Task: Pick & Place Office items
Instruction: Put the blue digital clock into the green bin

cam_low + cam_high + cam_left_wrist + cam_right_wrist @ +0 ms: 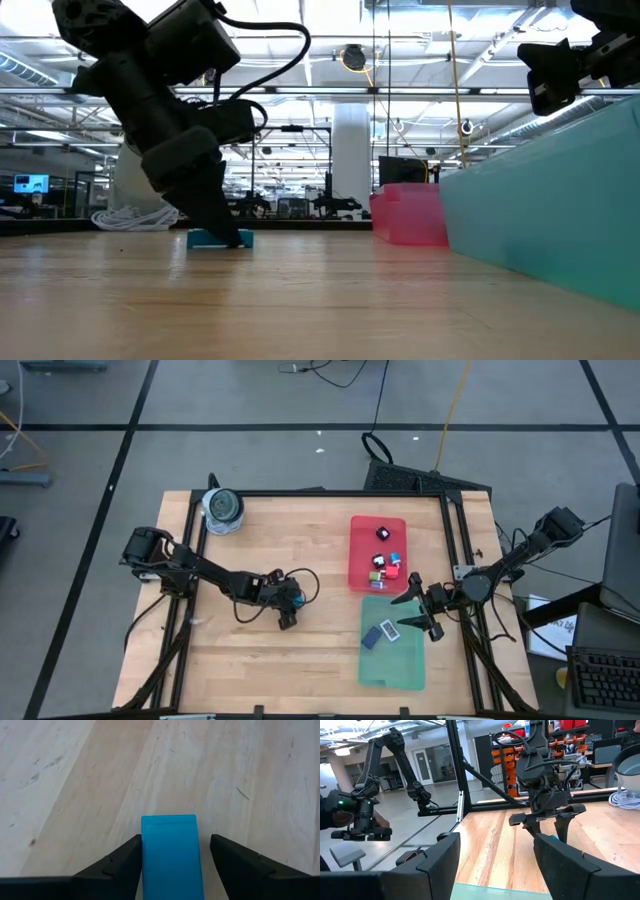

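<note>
A flat blue bar lies on the bare wood left of the trays. My left gripper is open and points down over it, one finger on each long side, its tips at the table. Several small clip-like pieces lie in the red tray. A dark blue block and a white tag lie in the green tray. My right gripper hovers open and empty above the green tray's far right corner. My left gripper comes at the blue bar from above, its fingers lying along the bar's two long sides. One finger stands right against one long edge, and I cannot tell whether it touches. The other finger is clear of the bar, which lies flat on the table.
A round grey open container stands at the table's far left corner. The red tray sits right of the middle, with the green tray just nearer. A black frame rims the table. Bare wood lies left of and nearer than the left gripper.
</note>
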You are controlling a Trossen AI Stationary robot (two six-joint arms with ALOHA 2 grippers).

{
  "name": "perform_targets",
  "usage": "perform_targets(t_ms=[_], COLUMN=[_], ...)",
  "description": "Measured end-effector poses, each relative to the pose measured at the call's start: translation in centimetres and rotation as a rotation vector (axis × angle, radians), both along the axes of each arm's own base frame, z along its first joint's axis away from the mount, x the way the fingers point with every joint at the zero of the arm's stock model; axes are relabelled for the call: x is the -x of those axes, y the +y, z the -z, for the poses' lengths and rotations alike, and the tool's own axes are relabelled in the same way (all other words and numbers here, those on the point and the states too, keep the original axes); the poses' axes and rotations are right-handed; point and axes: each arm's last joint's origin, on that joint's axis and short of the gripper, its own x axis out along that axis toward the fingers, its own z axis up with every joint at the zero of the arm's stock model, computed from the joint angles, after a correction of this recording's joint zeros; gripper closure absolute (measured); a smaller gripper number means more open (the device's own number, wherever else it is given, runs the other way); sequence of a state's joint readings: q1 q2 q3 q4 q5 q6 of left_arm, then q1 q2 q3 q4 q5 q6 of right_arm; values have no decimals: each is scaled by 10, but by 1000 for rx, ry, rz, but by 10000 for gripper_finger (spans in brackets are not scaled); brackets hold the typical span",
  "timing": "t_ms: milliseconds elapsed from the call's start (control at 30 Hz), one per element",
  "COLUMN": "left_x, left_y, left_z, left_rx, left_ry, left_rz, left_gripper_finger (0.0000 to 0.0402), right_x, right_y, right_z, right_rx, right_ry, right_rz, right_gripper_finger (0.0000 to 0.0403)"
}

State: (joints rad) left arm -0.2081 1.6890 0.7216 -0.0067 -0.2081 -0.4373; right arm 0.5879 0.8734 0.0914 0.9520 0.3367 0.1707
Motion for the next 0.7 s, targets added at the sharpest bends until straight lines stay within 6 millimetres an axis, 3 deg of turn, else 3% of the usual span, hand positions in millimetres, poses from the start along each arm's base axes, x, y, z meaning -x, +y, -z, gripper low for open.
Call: perform_targets(t_ms=[700], left_x=[13], left_y=[-8], left_z=[5], left_rx=[17], left_ry=[144], left_rz=[16], left_gripper_finger=[163], right_x=[0], right_y=[0], right_z=[0], right_rx=[2], right_ry=[3], right_rz=[1], right_gripper_finger=[161])
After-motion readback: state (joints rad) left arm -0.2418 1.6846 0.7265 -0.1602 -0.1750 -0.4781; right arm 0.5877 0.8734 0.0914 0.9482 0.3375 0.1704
